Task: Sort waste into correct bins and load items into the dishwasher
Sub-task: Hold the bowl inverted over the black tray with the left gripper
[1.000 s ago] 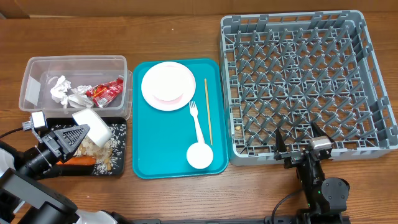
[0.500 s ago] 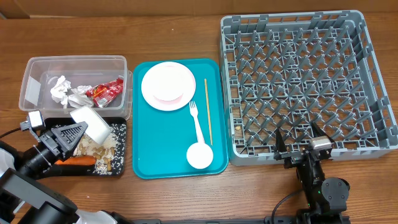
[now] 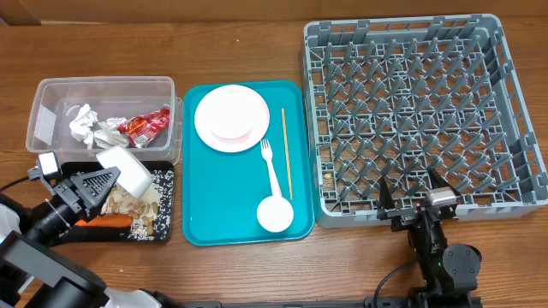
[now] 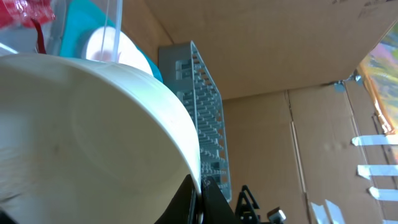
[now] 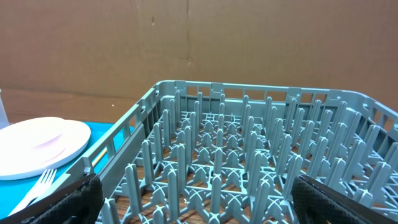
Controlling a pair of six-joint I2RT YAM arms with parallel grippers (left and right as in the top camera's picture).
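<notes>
Bowl [image 3: 130,168] sits clamped in left gripper [image 3: 111,180] over black tray [image 3: 171,208].

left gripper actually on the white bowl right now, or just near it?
Touching. Left wrist view: the rim of the white bowl runs down into the shut left gripper, pinched, no gap.

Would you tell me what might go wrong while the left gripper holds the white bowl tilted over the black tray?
The left gripper pinches the white bowl by its rim only, so it may slip into the scraps. The bowl hangs at the edge of the black tray, beside the clear tub, so scraps might fall in with the napkins.
</notes>
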